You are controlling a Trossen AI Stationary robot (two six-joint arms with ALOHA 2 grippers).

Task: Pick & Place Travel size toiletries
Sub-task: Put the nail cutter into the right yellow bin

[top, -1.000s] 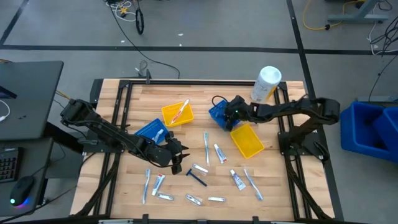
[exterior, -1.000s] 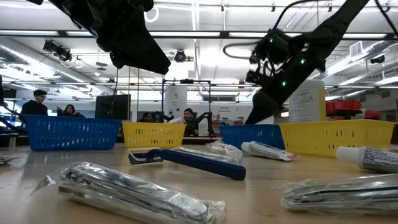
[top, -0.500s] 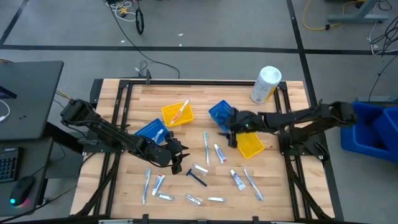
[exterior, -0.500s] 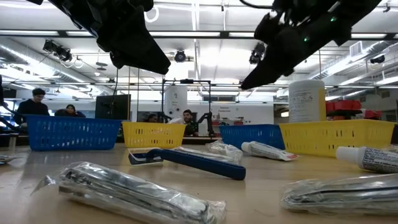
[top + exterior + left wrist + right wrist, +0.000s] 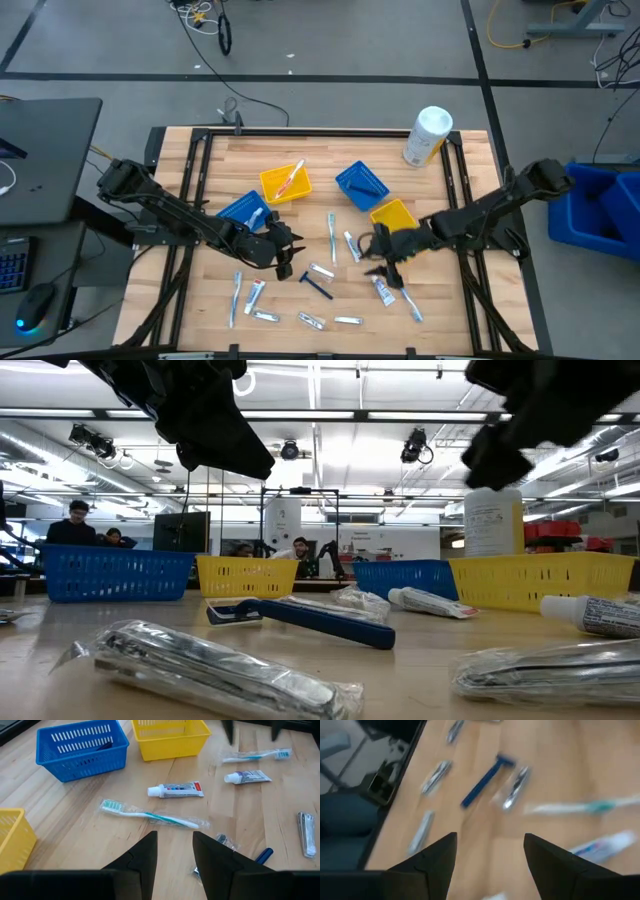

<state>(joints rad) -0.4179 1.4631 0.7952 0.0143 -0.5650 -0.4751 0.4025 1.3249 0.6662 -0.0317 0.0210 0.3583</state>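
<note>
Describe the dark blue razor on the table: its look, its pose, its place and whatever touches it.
The dark blue plastic razor is slim, with a straight handle and a short crosswise head at one end. It lies flat on the bare wooden table, near the front middle, unwrapped as far as I can tell. A clear-wrapped silvery item lies close beside its head; whether they touch is unclear. The left pincer hovers near it, open; the right pincer, open too, is farther off. Neither holds it.
</note>
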